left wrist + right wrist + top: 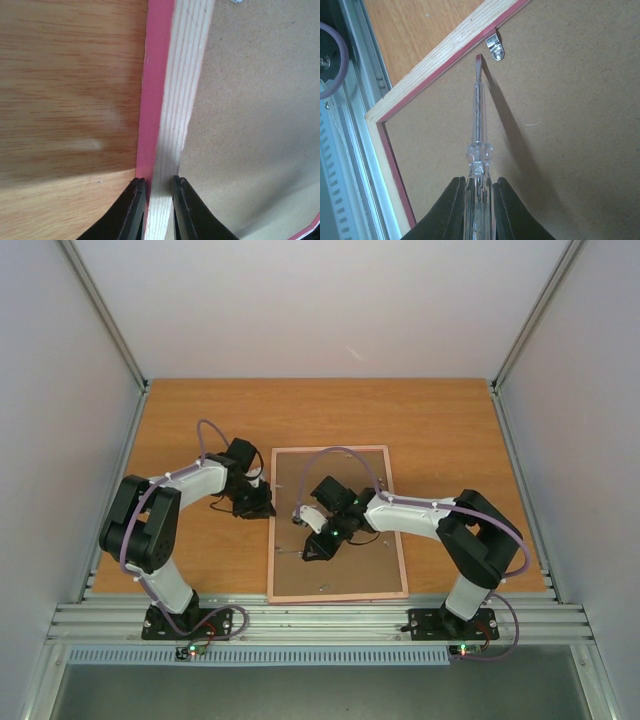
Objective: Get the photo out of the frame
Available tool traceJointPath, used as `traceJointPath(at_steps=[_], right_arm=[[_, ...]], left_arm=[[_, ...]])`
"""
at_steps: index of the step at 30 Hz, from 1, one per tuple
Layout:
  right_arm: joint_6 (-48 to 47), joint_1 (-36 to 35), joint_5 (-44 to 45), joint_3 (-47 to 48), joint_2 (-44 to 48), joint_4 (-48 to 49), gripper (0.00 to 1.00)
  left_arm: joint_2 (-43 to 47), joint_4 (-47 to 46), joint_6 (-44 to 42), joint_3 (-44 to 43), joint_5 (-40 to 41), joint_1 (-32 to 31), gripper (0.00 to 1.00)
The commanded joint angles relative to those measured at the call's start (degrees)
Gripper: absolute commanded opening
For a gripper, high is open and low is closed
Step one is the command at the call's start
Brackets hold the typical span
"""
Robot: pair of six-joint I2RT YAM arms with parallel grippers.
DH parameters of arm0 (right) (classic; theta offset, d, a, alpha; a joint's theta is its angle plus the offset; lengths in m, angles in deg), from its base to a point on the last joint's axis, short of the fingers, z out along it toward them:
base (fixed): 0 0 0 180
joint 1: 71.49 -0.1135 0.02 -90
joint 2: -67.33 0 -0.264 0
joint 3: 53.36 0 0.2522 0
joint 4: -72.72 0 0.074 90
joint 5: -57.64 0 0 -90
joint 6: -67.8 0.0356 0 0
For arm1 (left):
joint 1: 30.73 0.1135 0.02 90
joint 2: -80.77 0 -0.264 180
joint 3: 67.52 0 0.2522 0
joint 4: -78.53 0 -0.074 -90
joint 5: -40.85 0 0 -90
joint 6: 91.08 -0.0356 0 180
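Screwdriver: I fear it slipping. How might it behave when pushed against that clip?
The screwdriver looks stiff and straight, so unlikely to bend. Its smooth clear handle may twist in the right gripper. The narrow tip could skid off the shiny clip.

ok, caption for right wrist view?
Right gripper holds clear-handled screwdriver, tip beside silver metal clip on brown back of pink frame.
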Motion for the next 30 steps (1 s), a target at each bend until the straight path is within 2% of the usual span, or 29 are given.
traceJointPath(at_steps=[1, 15, 23, 30], right_arm=[[-0.5, -0.6, 2.0, 2.0, -0.9, 0.7, 0.01], [2.6, -0.6, 5.1, 0.7, 0.2, 4.9, 0.01], [2.8, -0.5, 7.0, -0.7, 1.7, 4.7, 0.01], [1.6, -0.8, 5.3, -0.7, 4.7, 2.7, 0.01]], left_arm=[[-0.9, -2.7, 0.3, 0.6, -1.2, -0.2, 0.17], [-0.6, -2.8, 0.2, 2.0, -1.8, -0.3, 0.16], [-0.2, -2.6, 0.2, 2.3, -1.2, -0.3, 0.16], [-0.3, -2.6, 0.4, 2.0, -0.6, -0.3, 0.16]])
